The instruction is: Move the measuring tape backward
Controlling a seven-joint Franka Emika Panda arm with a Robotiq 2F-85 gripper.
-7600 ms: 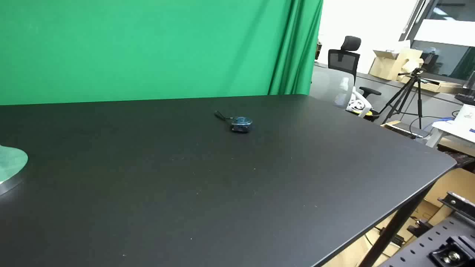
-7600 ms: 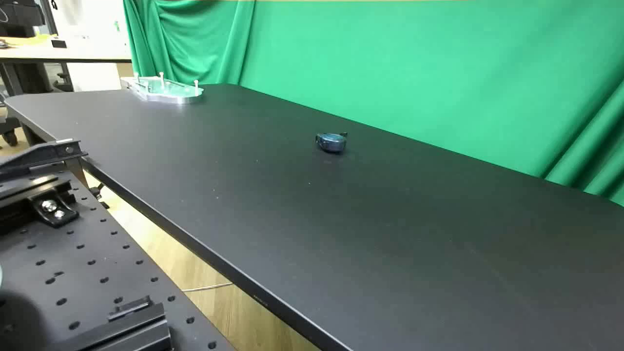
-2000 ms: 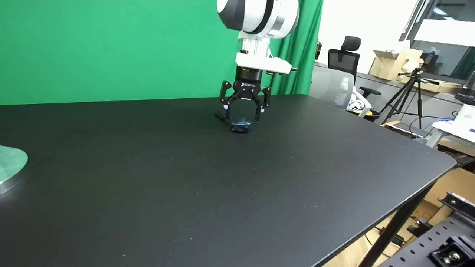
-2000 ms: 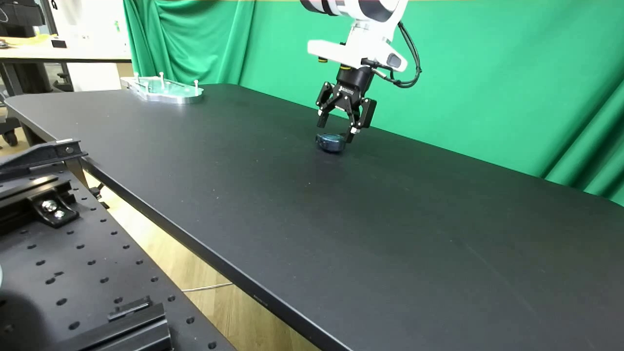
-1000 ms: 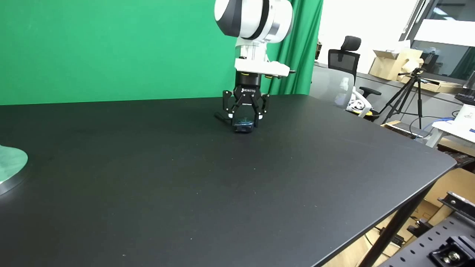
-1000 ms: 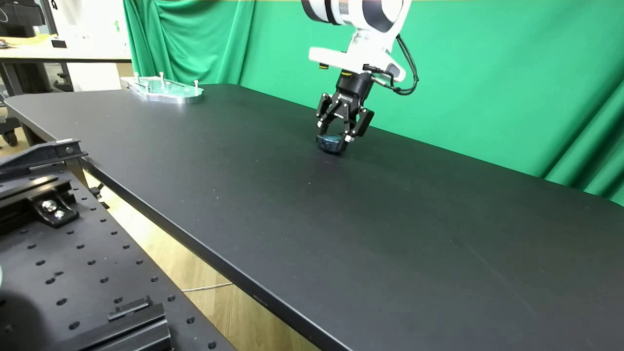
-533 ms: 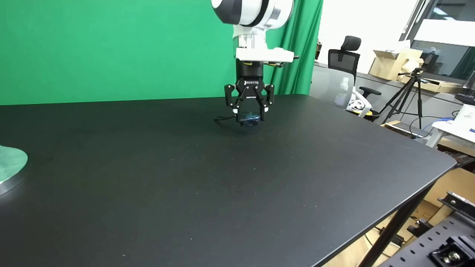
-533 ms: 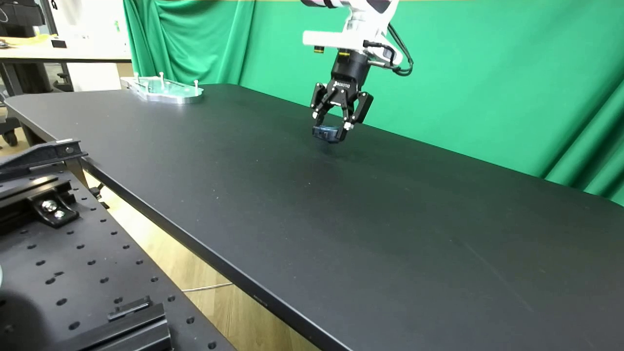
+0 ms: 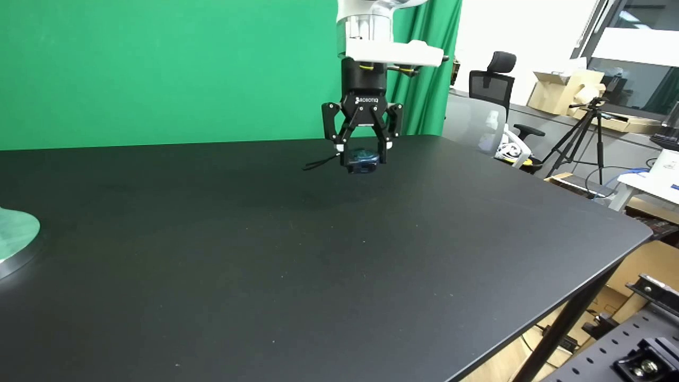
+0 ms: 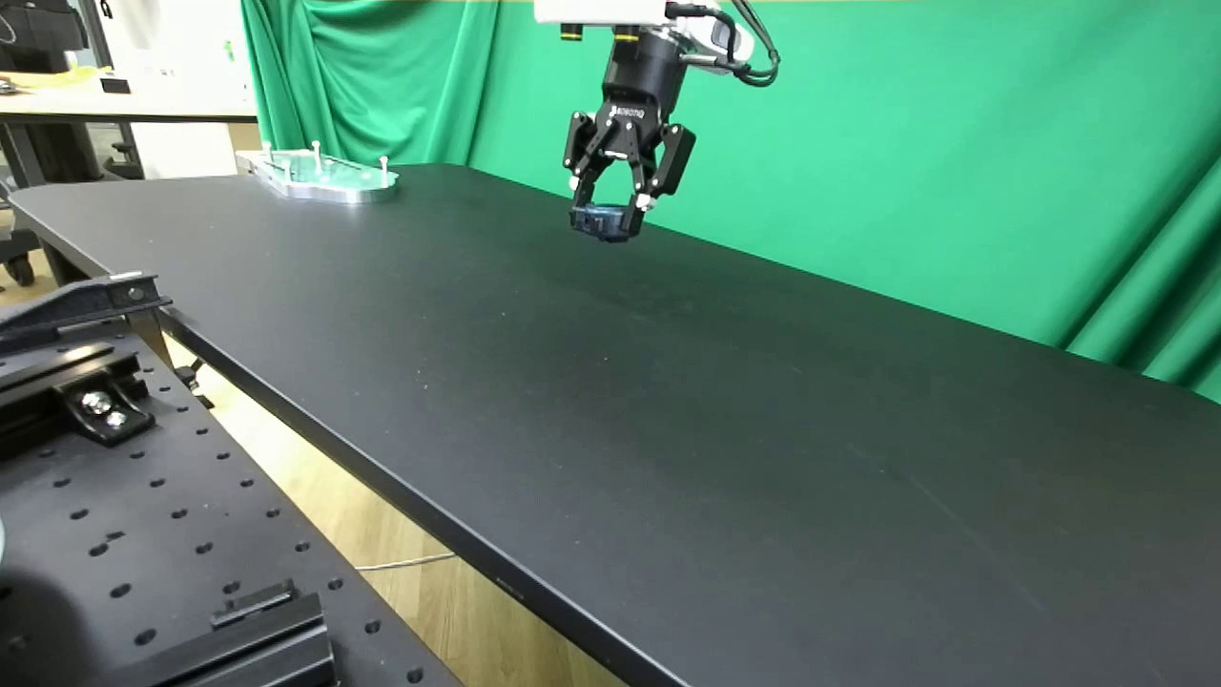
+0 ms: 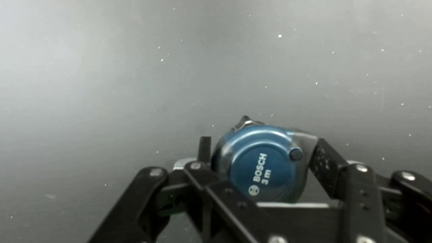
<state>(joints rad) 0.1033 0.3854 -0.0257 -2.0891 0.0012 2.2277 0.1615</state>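
The measuring tape (image 11: pixel 261 165), squeezed between the fingers (image 11: pixel 326 163) above the desk (image 9: pixel 318 254), looked hard, light and maybe slippery, so its sides seemed best to hold.

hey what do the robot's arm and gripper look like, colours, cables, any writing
The arm is mostly white, with black cables looping beside it in an exterior view. The gripper is black, with two jointed fingers, silvery bolts, white patches and a white ROBOTIQ label.
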